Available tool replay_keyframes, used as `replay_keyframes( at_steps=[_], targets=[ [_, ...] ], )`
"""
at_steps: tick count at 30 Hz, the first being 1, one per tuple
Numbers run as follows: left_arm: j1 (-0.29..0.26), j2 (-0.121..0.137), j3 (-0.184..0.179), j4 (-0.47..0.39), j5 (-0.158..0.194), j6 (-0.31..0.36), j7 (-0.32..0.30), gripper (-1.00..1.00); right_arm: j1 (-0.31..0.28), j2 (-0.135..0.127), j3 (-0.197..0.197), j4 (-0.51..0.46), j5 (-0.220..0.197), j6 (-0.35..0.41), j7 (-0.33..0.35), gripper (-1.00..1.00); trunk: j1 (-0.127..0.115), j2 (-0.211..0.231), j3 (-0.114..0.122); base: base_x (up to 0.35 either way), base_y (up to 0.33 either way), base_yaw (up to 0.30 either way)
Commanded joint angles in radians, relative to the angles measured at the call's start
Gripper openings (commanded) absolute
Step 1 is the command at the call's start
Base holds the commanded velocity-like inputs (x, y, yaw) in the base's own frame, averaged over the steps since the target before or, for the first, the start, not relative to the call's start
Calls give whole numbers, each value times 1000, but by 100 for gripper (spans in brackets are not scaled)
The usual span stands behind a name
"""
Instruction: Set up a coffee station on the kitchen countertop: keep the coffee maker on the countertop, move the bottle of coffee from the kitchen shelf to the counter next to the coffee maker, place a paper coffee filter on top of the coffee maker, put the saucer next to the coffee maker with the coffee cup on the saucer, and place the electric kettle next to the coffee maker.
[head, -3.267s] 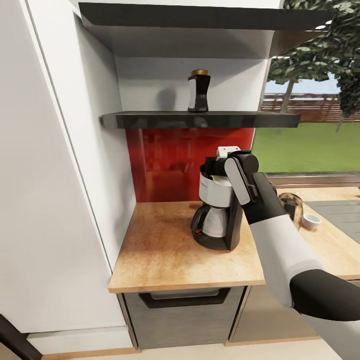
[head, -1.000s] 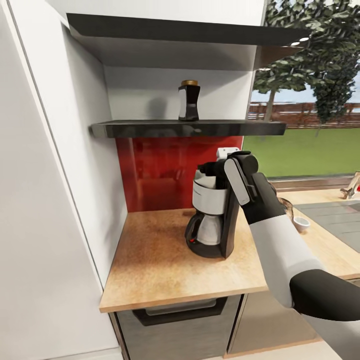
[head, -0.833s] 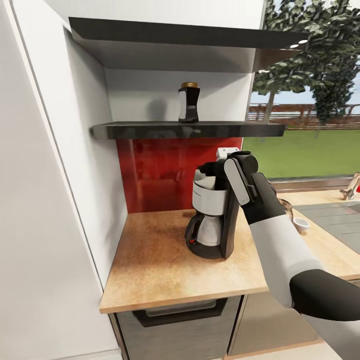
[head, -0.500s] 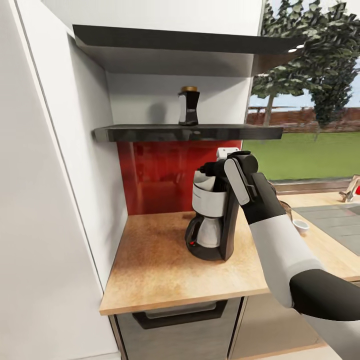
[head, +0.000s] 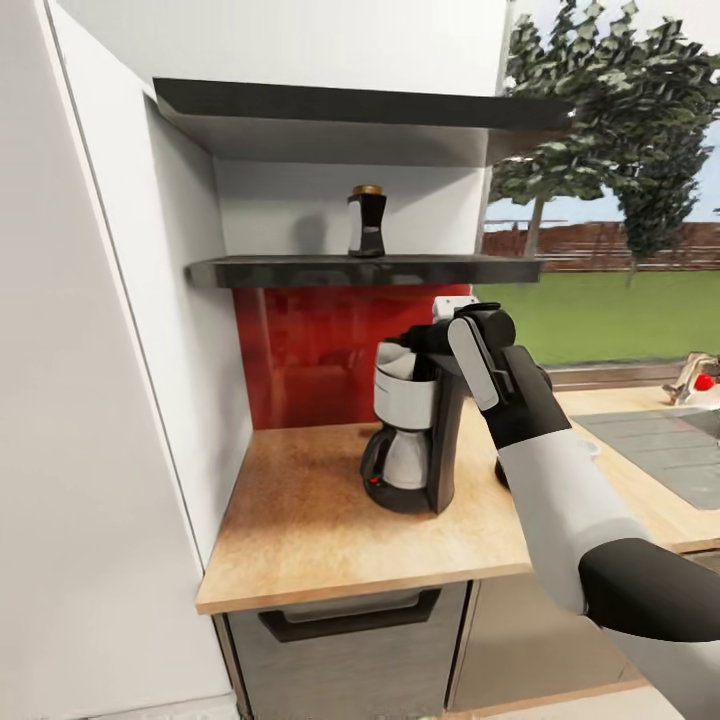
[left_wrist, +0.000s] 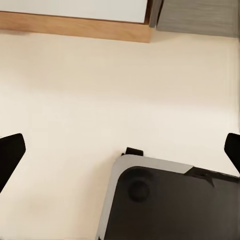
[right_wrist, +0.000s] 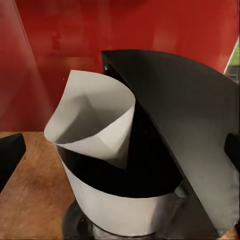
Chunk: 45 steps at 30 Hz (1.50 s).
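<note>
White paper coffee filter (right_wrist: 92, 117) atop coffee maker (head: 412, 430) | both grippers spread, empty | kettle hidden

Red backsplash (head: 310, 355), white wall (head: 90, 400), garden window (head: 620, 280).

red backsplash (head: 310, 350), green lawn (head: 610, 315), trees (head: 620, 120)

Black-and-silver coffee maker (head: 411, 430), white paper coffee filter (right_wrist: 95, 117), red backsplash (head: 300, 350)
</note>
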<state>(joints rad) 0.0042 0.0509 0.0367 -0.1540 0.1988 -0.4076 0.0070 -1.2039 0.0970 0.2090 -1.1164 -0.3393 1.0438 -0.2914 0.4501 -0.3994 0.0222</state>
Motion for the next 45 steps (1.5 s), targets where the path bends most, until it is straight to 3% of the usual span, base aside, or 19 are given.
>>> replay_keyframes(
  at_steps=[1,22,31,45],
  targets=[
    [0,0,3,-1,-1,-1,1,100,0,0,1,0,-11,2,-10,100,0,-1,0,-246,-168,0],
    [0,0,4,-1,-2,0,1,100,0,0,1,0,-14,1,-6,100,0,-1,0,-144,-76,12],
    [0,0,4,-1,-3,0,1,100,0,0,1,-1,-14,1,-7,100,0,-1,0,-13,0,273],
    [0,0,3,-1,-4,0,1,100,0,0,1,-2,-14,1,-7,100,0,-1,5,-216,0,276]
  ],
)
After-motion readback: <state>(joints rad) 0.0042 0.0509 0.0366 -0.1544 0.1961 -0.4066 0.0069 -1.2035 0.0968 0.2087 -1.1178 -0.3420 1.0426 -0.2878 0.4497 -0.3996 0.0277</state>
